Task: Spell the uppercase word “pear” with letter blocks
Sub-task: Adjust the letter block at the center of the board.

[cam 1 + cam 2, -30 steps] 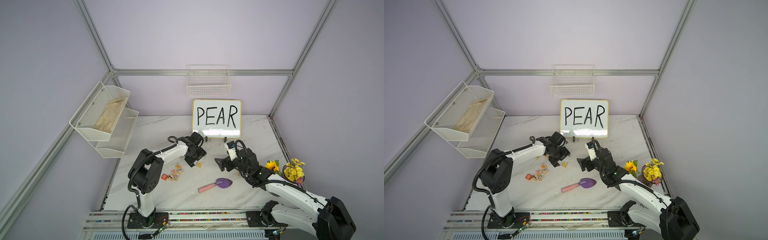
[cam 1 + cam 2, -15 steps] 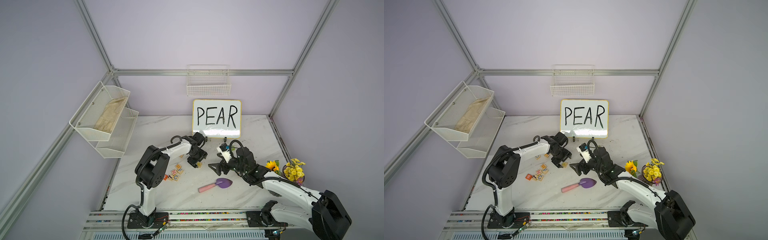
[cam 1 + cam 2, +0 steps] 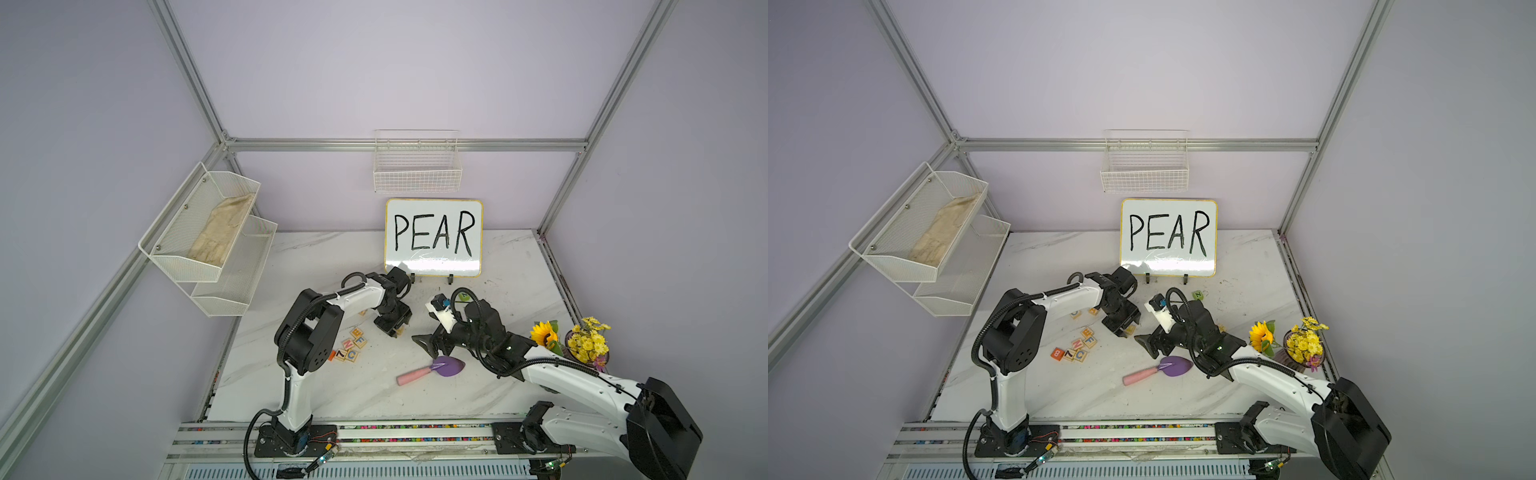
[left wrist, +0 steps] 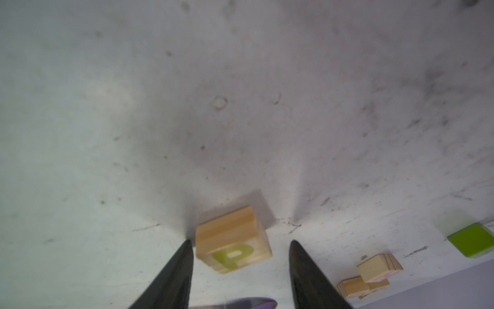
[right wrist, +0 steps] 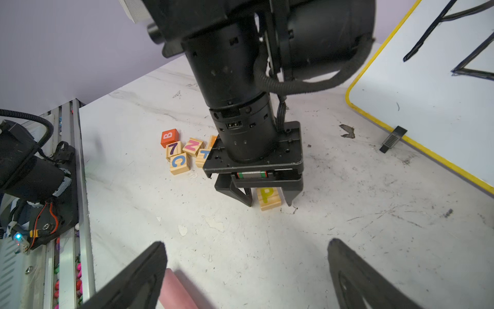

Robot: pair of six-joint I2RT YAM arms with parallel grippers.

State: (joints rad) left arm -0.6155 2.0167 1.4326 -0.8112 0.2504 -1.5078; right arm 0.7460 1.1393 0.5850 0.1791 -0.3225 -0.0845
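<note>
A pale-wood letter block with a green P [image 4: 232, 242] sits on the white table between the fingers of my left gripper [image 4: 239, 244]. One finger [image 4: 181, 267] touches the block's side; a gap shows at the other, so the jaws are open around it. The right wrist view shows the left gripper [image 5: 268, 199] [image 3: 392, 328] pointing straight down over the P block [image 5: 269, 200] [image 3: 1125, 328]. In both top views it stands in front of the whiteboard. My right gripper [image 5: 247, 244] [image 3: 428, 345] hovers open and holds nothing, just right of the left one.
A cluster of wooden blocks [image 3: 351, 345] [image 5: 184, 155] with an orange B cube [image 3: 1057, 353] lies left of the left gripper. A purple trowel with a pink handle [image 3: 436, 369] lies in front of the right gripper. A green cube [image 3: 1198, 295], the PEAR whiteboard [image 3: 433, 237] and flowers [image 3: 588, 343] stand behind and right.
The left gripper has come down over the P block and its jaws have narrowed around it. The right gripper has drifted slightly left and towards the front, still wide open.
</note>
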